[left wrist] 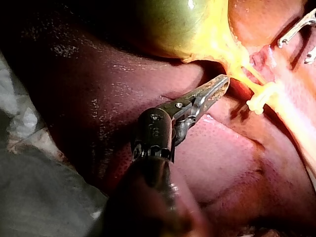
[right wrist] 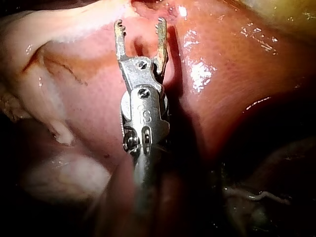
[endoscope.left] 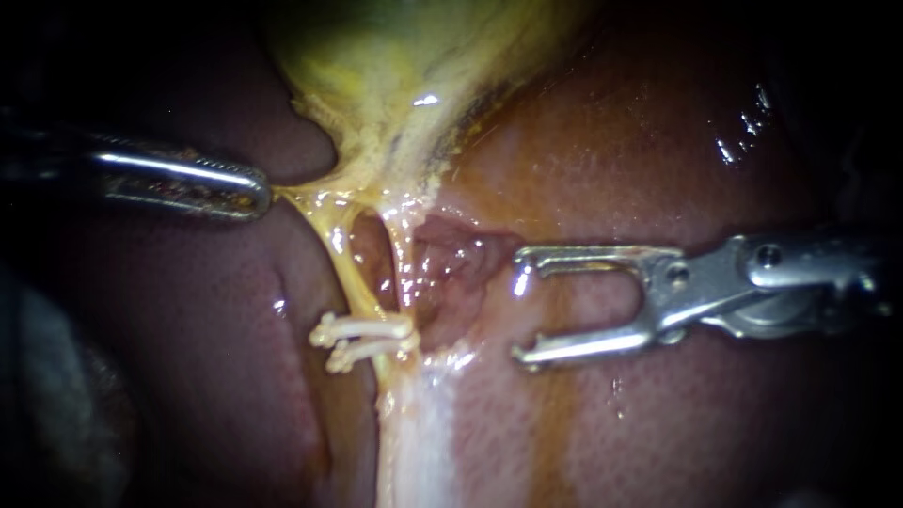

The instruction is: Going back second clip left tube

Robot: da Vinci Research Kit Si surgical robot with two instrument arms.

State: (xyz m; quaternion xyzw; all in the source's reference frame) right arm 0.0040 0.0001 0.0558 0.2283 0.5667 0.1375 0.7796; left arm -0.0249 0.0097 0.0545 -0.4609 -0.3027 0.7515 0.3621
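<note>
Our left instrument (endoscope.left: 256, 195): comes in from our left side, lying almost flat.
Its claw: closed, pinching the edge of the gallbladder (endoscope.left: 395, 85).
Our right instrument (endoscope.left: 523, 307): comes in from our right side, level.
Its claw: wide open, holding nothing.

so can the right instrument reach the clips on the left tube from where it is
Probably yes: the right instrument sits open and empty beside the clips on the left tube, only bare liver between them. The left instrument holds the gallbladder higher up, clear of that path.
</note>
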